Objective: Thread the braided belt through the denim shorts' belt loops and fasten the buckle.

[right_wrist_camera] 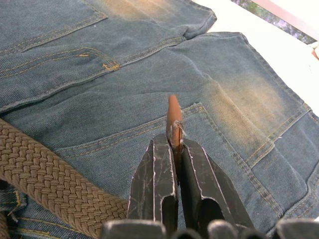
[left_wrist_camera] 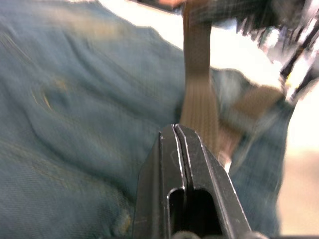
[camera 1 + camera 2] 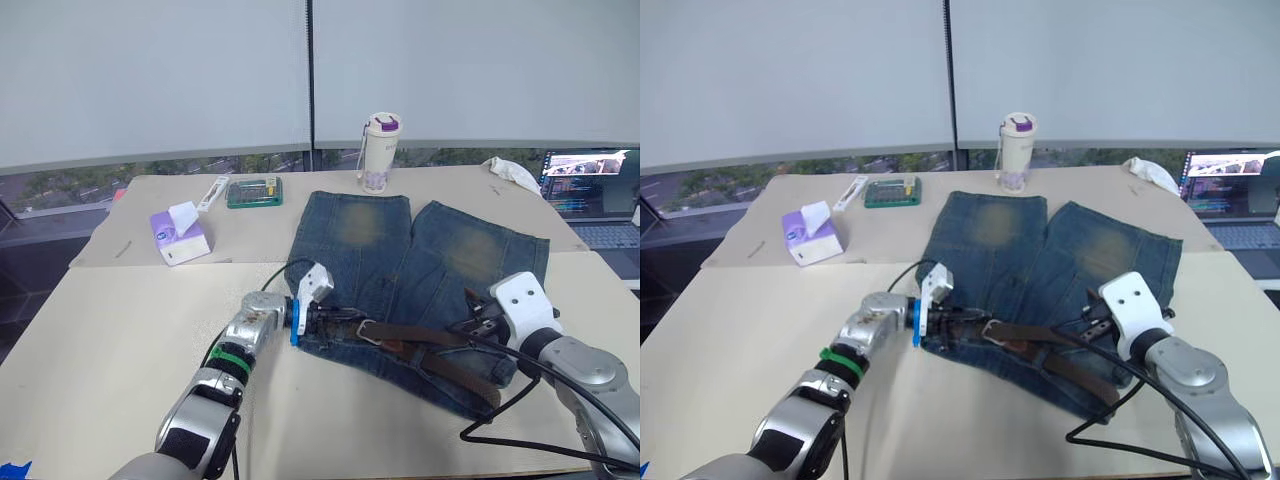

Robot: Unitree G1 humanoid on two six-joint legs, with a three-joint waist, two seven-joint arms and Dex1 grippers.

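Observation:
The denim shorts (image 3: 400,250) lie flat on the table, legs pointing away, waistband toward me. The braided belt (image 3: 440,350) runs along the waistband, with its buckle (image 3: 367,331) near the left end. My left gripper (image 3: 338,314) is at the waistband's left edge, just left of the buckle. In the left wrist view its fingers (image 2: 164,149) are shut, the strap (image 2: 199,99) just beyond them. My right gripper (image 3: 472,325) is over the waistband's right part, shut on the belt's tapered brown tip (image 1: 173,112). The belt loops are too small to make out.
At the back of the table stand a purple tissue pack (image 3: 180,235), a green case (image 3: 254,190), a white bottle (image 3: 380,152) and a white cloth (image 3: 512,172). A laptop (image 3: 590,190) is at the far right. Black cables (image 3: 500,435) trail by my right arm.

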